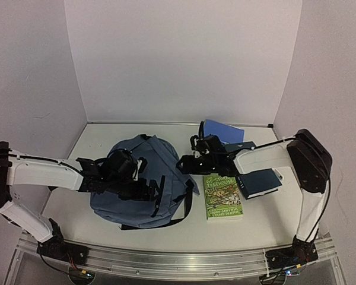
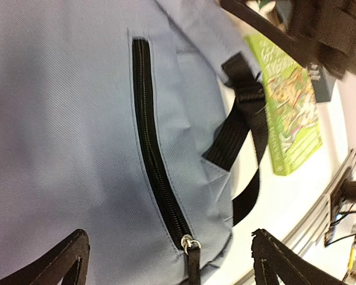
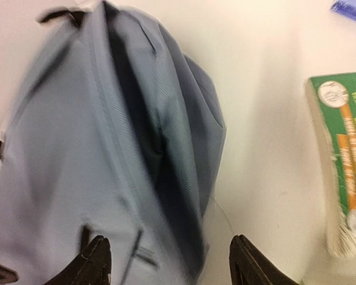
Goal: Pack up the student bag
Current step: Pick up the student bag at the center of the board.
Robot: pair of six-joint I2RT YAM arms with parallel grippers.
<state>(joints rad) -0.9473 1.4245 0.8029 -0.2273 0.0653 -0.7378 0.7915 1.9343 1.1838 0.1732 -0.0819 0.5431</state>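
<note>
Hovering left gripper (image 2: pixel 169 240) over the zipper (image 2: pixel 151 148) on the student bag (image 1: pixel 160 157) with jaws spread, right gripper (image 3: pixel 166 246) likewise spread at its edge, probably lined up for opening it

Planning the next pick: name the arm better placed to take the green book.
Right. The right hand, open, hangs at the bag's right edge, the green book just beside it. The left hand is over the bag's front zipper, the bag between it and the book.
</note>
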